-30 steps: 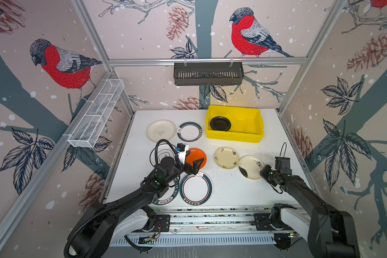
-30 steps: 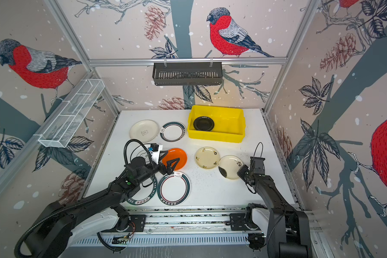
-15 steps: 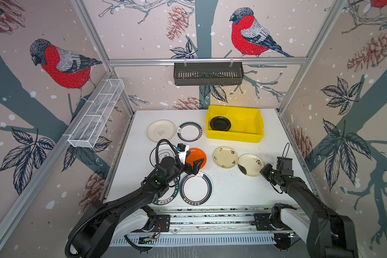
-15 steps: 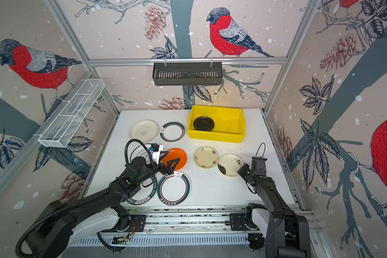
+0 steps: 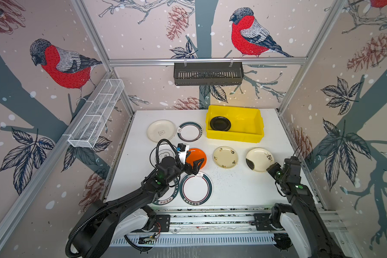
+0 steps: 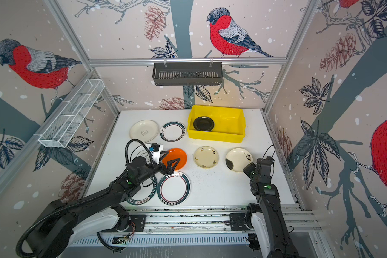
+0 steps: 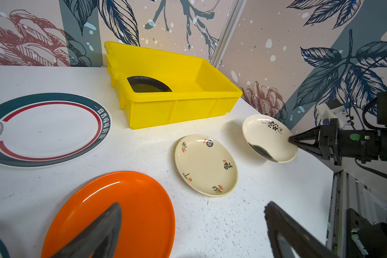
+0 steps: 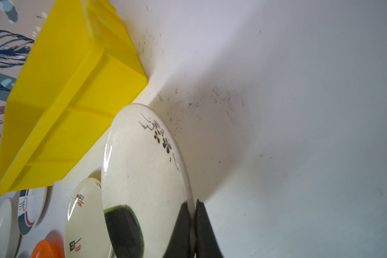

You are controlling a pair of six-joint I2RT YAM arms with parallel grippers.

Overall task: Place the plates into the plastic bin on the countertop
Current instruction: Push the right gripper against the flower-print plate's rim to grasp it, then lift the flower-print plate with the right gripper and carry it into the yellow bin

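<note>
My right hand [image 8: 193, 202] is clamped on the rim of the blotched cream plate [image 5: 259, 159], one finger above the edge and one below, on the side nearest my arm. That plate sits at the right of the bench [image 5: 232, 189], just in front of the yellow bin [image 5: 235, 136] and apart from it. I can't tell whether it's fully flat on the bench.

My left hand [image 5: 193, 162] is spread wide and holding nothing, hanging over the near edge of the orange plate [image 5: 198, 156] in the middle of the bench.

The yellow bin stands at the back right, and one black plate [image 5: 220, 123] lies inside it at its left end. The rest are out on the bench. The flowered cream plate [image 5: 225, 157] sits between the orange one and mine. A green-rimmed plate [image 5: 196, 188] lies in front of the orange, and a second green-rimmed plate [image 5: 190, 131] sits just left of the bin, with the plain white plate [image 5: 160, 130] beside it. A lettered plate [image 5: 165, 200] shows partly under my left arm, and a ringed plate [image 5: 164, 154] lies behind my left wrist cable.
</note>
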